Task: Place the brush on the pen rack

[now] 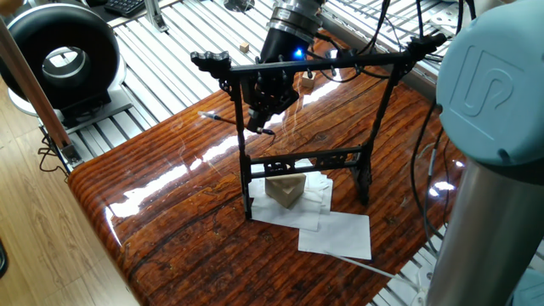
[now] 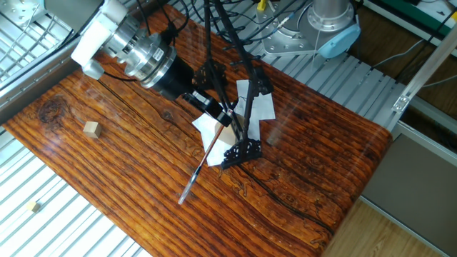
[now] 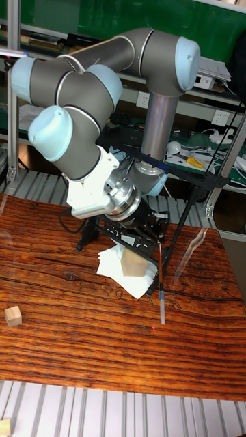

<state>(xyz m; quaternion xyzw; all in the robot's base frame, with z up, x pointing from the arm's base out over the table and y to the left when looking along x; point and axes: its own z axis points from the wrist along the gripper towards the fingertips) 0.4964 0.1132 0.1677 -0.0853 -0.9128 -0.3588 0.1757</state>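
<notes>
The gripper (image 2: 214, 114) pinches the brush (image 2: 201, 163) by its upper end, just behind the rack's (image 1: 306, 64) crossbar. The brush hangs tilted above the table (image 2: 107, 171), its tip pointing toward 7 o'clock in the other fixed view.

We see bright overhead light throwing white glare streaks across the glossy table (image 1: 170, 195) (strongest near its left edge); all views stay sharp.

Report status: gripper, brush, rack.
Gripper shut on brush, right at the rack crossbar. Brush hangs clear of table, not yet on a peg. Nothing in the way.
</notes>
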